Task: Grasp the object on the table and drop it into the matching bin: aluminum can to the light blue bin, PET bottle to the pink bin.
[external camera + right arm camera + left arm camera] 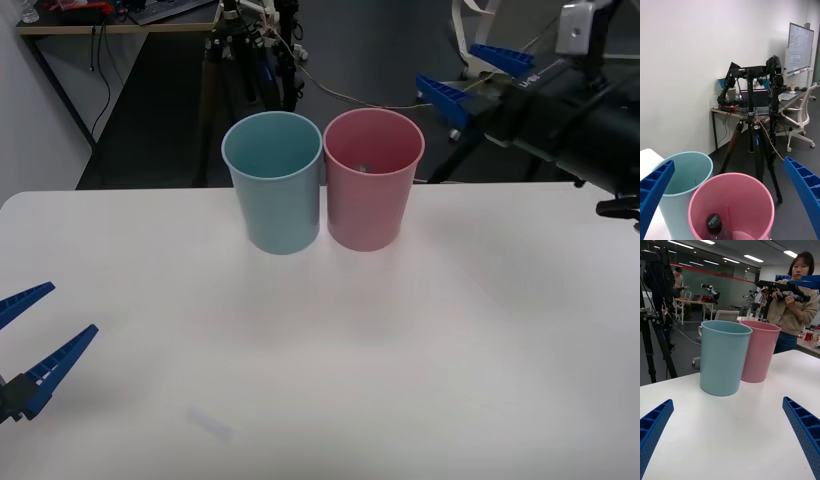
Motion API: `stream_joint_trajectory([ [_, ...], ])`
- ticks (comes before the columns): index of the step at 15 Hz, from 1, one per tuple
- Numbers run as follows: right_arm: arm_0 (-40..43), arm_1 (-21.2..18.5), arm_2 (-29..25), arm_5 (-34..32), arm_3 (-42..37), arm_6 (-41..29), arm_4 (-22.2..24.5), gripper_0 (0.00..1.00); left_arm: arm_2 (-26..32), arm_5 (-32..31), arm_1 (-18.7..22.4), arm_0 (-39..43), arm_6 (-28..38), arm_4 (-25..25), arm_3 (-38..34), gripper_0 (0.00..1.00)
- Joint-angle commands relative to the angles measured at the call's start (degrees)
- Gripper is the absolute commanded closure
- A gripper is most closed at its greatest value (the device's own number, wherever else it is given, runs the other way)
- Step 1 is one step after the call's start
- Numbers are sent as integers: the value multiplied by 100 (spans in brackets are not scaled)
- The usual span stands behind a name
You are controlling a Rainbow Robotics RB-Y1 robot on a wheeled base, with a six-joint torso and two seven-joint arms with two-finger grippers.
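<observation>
Looking at where things sit, the PET bottle (714, 225) is already down inside the pink bin (373, 180), dark cap up near the bottom, so the drop looks done to me. The right gripper (474, 76) hangs above and to the right of that bin with its blue fingers spread wide and nothing between them. The left gripper (30, 345) is parked over the near left edge of the table (320, 380), also wide open and empty. Main risk from here, I'd guess, is the right arm pulling away too low and clipping the pink rim; those two buckets look light and stand touching, so a knock could tip the pink one into the light blue bin (273, 180) and spill the bottle back out. Hard to make out much of the bottle itself: from the front it's just a small dark spot in the bin, and its body and label are cut off in the right wrist view, so can't tell if it's upright or leaning.
</observation>
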Motion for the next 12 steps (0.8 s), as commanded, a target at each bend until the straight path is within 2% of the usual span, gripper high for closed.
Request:
stream_joint_trajectory([
  [1,772,-151,-581,-97,-299,-117,165,0,0,0,0,0,0,0,0,0],
  [3,1378,-178,-967,-141,-536,-240,305,0,0,0,0,0,0,0,0,0],
  [4,1703,-178,-1187,-194,-651,-565,648,0,0,0,0,0,0,0,0,0],
  [6,2327,-46,-1679,-247,-888,-1400,1457,0,0,0,0,0,0,0,0,0],
  [9,3136,359,-2303,-545,-1064,-2622,2863,0,0,0,0,0,0,0,0,0],
  [12,3707,719,-2760,-1038,-1064,-3457,3962,0,0,0,0,0,0,0,0,0],
])
